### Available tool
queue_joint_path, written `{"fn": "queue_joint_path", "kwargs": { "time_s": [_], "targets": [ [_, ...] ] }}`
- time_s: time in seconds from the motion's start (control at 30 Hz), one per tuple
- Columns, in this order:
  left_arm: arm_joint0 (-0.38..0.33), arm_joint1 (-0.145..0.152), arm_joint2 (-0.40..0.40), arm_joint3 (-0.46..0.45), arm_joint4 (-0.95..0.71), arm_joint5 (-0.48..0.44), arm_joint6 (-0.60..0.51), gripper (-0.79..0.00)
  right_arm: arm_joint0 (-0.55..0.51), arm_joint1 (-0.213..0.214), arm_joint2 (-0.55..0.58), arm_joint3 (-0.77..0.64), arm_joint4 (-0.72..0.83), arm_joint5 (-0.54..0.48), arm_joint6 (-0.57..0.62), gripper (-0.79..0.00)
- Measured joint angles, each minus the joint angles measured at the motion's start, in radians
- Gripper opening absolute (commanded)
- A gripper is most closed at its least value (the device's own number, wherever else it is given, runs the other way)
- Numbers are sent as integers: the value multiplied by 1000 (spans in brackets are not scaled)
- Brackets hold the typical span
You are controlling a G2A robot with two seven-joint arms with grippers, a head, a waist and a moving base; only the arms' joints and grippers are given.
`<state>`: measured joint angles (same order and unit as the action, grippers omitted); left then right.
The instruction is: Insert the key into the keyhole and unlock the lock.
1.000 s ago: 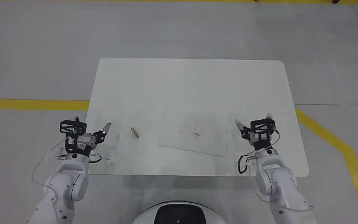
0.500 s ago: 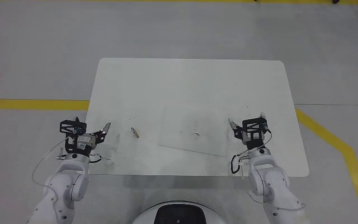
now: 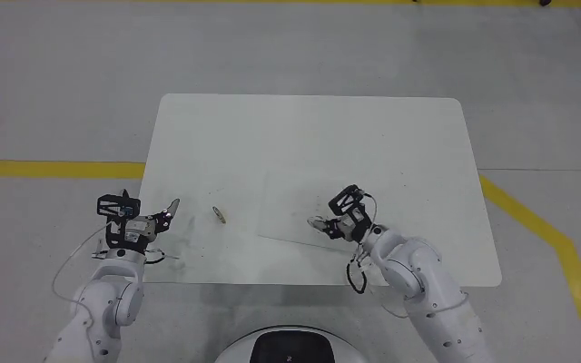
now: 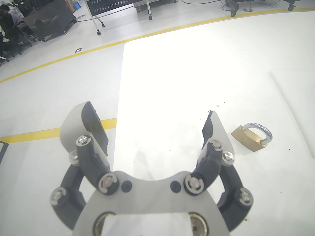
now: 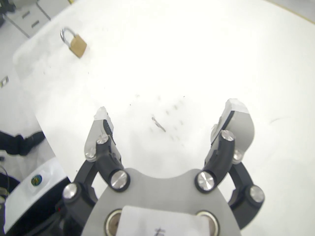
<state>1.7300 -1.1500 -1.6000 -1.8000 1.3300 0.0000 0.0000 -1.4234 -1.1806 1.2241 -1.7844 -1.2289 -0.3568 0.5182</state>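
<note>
A small brass padlock [image 3: 219, 214] [image 4: 254, 137] [image 5: 74, 43] with a silver shackle lies on the white table [image 3: 309, 136], left of centre. A thin silver key [image 5: 158, 124] [image 3: 317, 218] lies flat near the table's middle. My right gripper [image 3: 329, 220] [image 5: 169, 114] hangs open well above the key. At the table's left edge my left gripper [image 3: 145, 210] [image 4: 151, 121] is open and holds nothing, with the padlock a short way to its right.
A thin clear sheet [image 3: 309, 204] lies flat on the middle of the table, under the key. A yellow floor line [image 3: 64, 169] runs past both sides of the table. Small dark specks [image 4: 216, 105] dot the surface near the padlock.
My right arm has swung left from the table's right side to the middle, over the key. The left arm, padlock and key have stayed put.
</note>
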Motion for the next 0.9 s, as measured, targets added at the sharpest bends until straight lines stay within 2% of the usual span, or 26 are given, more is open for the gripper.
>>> {"fn": "queue_joint_path", "kwargs": {
  "time_s": [0.03,0.07,0.13,0.23,0.3,0.4,0.43,0.47,0.53,0.7,0.9],
  "targets": [
    [0,0,0,0,0,0,0,0,19,-1,-16,13,-14,-6,29,-18],
    [0,0,0,0,0,0,0,0,36,-3,-30,24,-27,-6,54,-145],
    [0,0,0,0,0,0,0,0,66,-6,-56,43,-39,-11,94,-252],
    [0,0,0,0,0,0,0,0,93,-7,-72,61,-18,-55,126,-289],
    [0,0,0,0,0,0,0,0,104,-5,-73,68,-20,-74,150,-394],
    [0,0,0,0,0,0,0,0,116,-3,-76,71,-26,-91,181,-416],
    [0,0,0,0,0,0,0,0,120,-3,-77,71,-28,-93,190,-449],
    [0,0,0,0,0,0,0,0,124,-3,-78,72,-32,-95,199,-597],
    [0,0,0,0,0,0,0,0,135,-2,-81,73,-40,-100,223,-785],
    [0,0,0,0,0,0,0,0,151,2,-89,71,-35,-159,266,-785],
    [0,0,0,0,0,0,0,0,128,13,-50,21,-57,-160,231,-785]
  ]
}}
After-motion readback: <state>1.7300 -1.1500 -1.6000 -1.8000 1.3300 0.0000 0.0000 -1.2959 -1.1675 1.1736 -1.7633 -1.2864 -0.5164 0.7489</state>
